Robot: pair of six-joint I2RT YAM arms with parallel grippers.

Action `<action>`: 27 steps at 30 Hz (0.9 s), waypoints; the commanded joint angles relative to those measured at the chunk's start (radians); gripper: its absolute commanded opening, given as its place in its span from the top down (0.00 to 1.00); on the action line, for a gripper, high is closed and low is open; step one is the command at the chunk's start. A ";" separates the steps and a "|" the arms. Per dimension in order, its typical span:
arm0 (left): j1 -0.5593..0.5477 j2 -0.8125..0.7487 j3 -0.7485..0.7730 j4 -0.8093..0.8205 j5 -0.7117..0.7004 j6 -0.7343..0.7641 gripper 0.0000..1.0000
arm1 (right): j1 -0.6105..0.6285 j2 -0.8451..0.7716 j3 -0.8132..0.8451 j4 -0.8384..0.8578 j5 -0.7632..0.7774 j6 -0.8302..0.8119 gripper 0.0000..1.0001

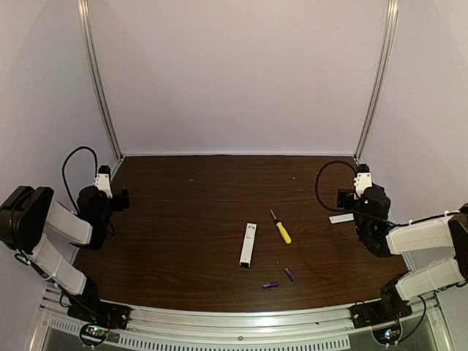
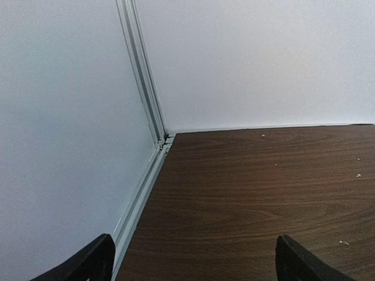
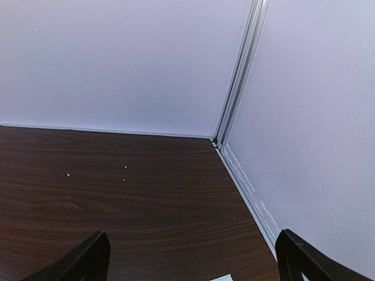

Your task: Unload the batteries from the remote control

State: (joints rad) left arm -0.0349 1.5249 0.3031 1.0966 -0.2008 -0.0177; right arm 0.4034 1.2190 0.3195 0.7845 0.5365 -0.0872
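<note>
The white remote control [image 1: 248, 244] lies lengthwise near the table's middle in the top view. Two small purple-blue batteries lie loose on the table in front of it, one [image 1: 270, 285] nearer the front edge and one [image 1: 289, 274] to its right. My left gripper [image 1: 121, 199] hangs at the far left, open and empty, far from the remote; its black fingertips [image 2: 96, 260] stand wide apart over bare table. My right gripper [image 1: 342, 197] hangs at the far right, open and empty, its fingertips [image 3: 94, 257] wide apart. Neither wrist view shows the remote or batteries.
A yellow-handled screwdriver [image 1: 281, 229] lies right of the remote. A flat white cover strip [image 1: 341, 218] lies by the right gripper; its corner shows in the right wrist view [image 3: 222, 278]. White walls with metal rails [image 1: 99, 88] enclose the dark wooden table [image 1: 190, 212].
</note>
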 commanded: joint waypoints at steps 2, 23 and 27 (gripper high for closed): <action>0.006 0.009 0.011 0.022 0.010 -0.009 0.03 | -0.044 0.128 -0.076 0.302 -0.028 -0.057 0.00; 0.006 0.009 0.009 0.022 0.010 -0.008 0.03 | -0.173 0.280 -0.023 0.348 -0.135 -0.012 0.00; 0.006 0.008 0.010 0.022 0.010 -0.008 0.03 | -0.197 0.285 0.005 0.302 -0.175 0.007 0.00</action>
State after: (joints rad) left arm -0.0353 1.5249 0.3035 1.0966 -0.2005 -0.0177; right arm 0.2306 1.5002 0.2844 1.1297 0.4141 -0.1184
